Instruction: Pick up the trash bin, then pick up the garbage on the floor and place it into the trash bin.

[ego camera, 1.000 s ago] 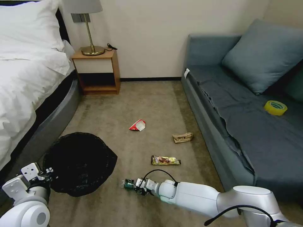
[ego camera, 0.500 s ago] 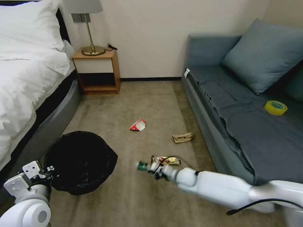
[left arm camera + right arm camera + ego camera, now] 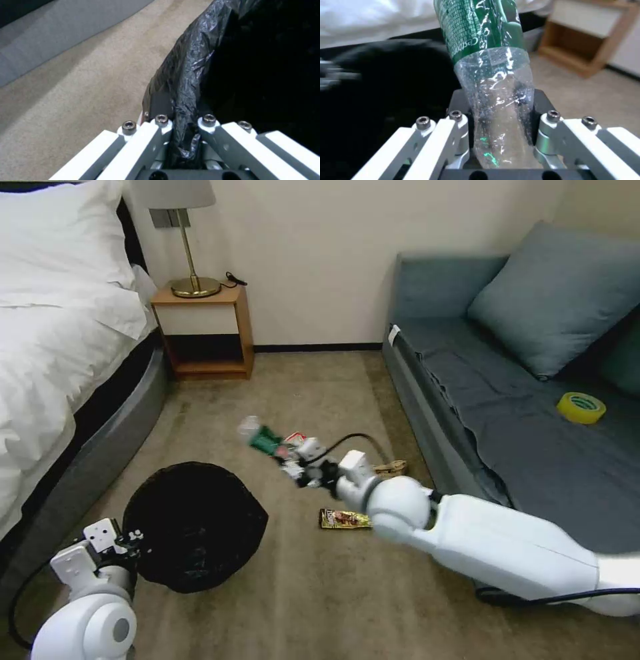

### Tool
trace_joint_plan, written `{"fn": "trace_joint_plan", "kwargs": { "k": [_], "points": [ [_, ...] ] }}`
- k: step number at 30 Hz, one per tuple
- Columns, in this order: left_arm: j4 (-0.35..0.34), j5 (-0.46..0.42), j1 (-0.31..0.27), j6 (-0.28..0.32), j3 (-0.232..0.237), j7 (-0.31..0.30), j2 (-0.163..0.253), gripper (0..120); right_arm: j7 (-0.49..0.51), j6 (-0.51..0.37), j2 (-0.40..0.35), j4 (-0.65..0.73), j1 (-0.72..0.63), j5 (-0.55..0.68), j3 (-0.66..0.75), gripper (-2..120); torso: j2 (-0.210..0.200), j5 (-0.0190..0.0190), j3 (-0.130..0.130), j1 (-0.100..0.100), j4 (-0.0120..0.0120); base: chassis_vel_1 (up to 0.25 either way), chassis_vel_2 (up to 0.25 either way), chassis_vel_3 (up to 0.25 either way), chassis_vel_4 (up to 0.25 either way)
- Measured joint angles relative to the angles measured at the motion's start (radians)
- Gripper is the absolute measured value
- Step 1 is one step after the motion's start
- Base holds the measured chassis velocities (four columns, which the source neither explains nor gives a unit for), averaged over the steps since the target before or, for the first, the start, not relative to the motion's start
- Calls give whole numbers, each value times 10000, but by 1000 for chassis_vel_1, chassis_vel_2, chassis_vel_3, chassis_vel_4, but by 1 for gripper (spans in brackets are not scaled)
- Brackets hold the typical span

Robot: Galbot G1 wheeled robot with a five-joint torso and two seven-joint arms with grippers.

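Holding one clear bottle with green label (image 3: 261,437) clamped between its fingers, the right gripper (image 3: 291,460) hangs in the air above the carpet, just beyond the far rim of the trash bin (image 3: 197,523) and toward the sofa (image 3: 527,447) from it. The right wrist view adds what the head view cannot: the bottle's crumpled clear end (image 3: 500,105) sits squeezed between both fingers, its green label pointing away toward the white bedding. One trash bin, black-lined, sits on the near side of the carpet beside the bed (image 3: 60,347); the left gripper (image 3: 127,543) is clenched on its left rim, and the left wrist view shows the bag liner (image 3: 186,82) pinched between the two fingers. Litter on the floor to the right of the bin: one brown-yellow snack wrapper (image 3: 343,519), one tan paper wad (image 3: 393,467) partly hidden behind the right arm, one red-and-white carton scrap (image 3: 294,437) peeking from behind the gripper. One yellow tape roll (image 3: 581,407) lies on the sofa.
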Motion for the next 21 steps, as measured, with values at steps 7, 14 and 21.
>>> {"fn": "trace_joint_plan", "kwargs": {
  "k": [7, 14, 21],
  "points": [
    [-175, 115, 62, 14, 148, -6, -101, 3, 696, 42, 1442, -715, 467, 46, -1606, 25, 0, -2, 0, 0, 1, 0, 0, 0, 0],
    [-228, 168, 65, 22, 205, -9, -159, 3, 1009, 60, 2091, -1126, 430, 37, -1940, 25, 0, -2, 0, 0, 0, 0, 0, 0, 0],
    [-164, 232, 6, 22, 325, -10, -202, 3, 1118, -5, 1865, -918, 316, 76, -1833, 51, 0, -1, 0, 0, -2, 0, 0, 0, 0]
  ]
}}
